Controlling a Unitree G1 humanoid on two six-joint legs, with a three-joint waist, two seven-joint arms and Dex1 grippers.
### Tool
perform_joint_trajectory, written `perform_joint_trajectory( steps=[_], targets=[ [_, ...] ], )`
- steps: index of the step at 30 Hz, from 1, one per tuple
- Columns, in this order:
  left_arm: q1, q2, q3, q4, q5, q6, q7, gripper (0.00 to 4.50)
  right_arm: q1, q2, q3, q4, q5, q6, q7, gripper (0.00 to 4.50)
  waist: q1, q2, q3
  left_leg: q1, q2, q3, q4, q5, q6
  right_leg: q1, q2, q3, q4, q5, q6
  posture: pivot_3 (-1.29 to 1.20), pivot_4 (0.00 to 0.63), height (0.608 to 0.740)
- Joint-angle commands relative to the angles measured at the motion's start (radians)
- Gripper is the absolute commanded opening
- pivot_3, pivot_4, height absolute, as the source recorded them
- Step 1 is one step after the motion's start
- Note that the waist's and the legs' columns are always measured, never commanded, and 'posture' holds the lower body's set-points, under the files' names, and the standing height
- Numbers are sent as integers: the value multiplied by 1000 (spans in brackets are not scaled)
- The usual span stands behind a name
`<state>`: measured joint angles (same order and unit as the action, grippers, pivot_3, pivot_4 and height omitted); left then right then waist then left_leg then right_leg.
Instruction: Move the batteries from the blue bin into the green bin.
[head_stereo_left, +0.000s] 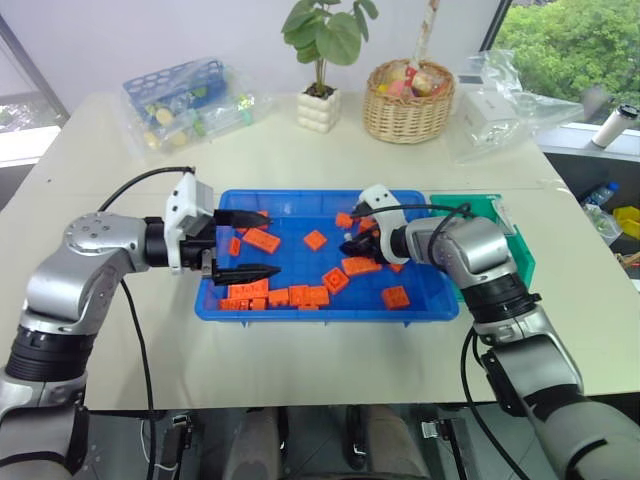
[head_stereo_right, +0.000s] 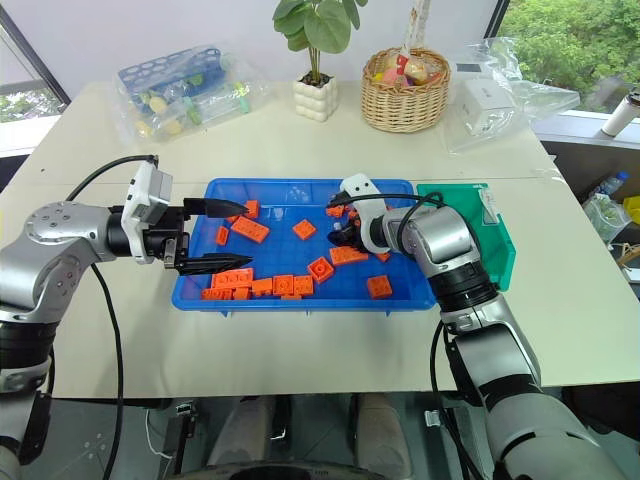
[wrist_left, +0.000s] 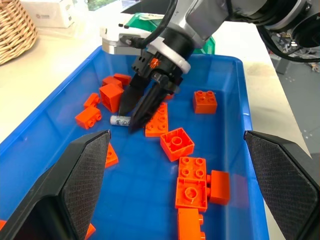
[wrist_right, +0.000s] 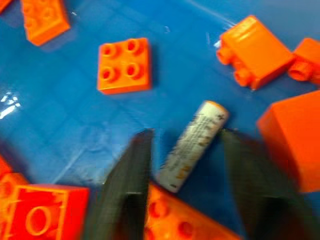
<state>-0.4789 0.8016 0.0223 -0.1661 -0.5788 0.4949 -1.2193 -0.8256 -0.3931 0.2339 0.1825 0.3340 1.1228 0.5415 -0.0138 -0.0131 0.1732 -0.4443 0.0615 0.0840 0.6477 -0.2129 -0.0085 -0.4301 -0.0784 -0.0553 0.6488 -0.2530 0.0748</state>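
Pale beige tabletop (head_stereo_left: 300, 150) carrying all items. Near the middle lies the blue bin (head_stereo_left: 330, 314), a wide shallow tray; the green bin (head_stereo_left: 520, 250) stands just beside its right end. Along the far edge, from left to right: a clear-wrapped blue rack (head_stereo_left: 185, 95) holding tubes, a white pot (head_stereo_left: 319, 108) with a leafy green plant, a round wicker basket (head_stereo_left: 408, 110), and a white box in clear wrapping (head_stereo_left: 495, 105). The four far items stand well apart from the two bins.
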Motion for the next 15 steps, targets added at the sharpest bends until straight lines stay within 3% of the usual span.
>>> perform_joint_trajectory(
  steps=[1,6,10,13,15],
  targets=[
    [-19,6,22,-21,-12,-3,-3,4500,-4,11,-22,-46,22,40,21,80,0,0,0,0,0,0,0,0,0,0,0,0,0,0,0,0,150,736],
    [-24,-1,16,-15,-11,-6,-5,4500,-52,-7,-218,-206,139,208,18,60,3,0,0,0,0,0,0,0,0,0,0,0,0,0,0,0,150,736],
    [-17,-2,15,-13,-12,-9,-13,4500,-97,-99,-401,-302,202,344,8,60,10,1,0,-1,0,0,0,0,0,0,-1,0,0,0,0,0,150,736],
    [-12,-3,16,-3,-7,-17,-20,4500,-79,-196,-461,-333,207,382,6,60,10,0,0,0,0,0,0,0,0,0,-1,0,-1,0,0,0,150,736],
    [-13,-3,16,10,-5,-20,-27,4500,28,-329,-487,-365,187,358,25,60,11,0,0,0,0,0,0,0,0,0,-1,0,-1,0,0,0,150,736]
  ],
)
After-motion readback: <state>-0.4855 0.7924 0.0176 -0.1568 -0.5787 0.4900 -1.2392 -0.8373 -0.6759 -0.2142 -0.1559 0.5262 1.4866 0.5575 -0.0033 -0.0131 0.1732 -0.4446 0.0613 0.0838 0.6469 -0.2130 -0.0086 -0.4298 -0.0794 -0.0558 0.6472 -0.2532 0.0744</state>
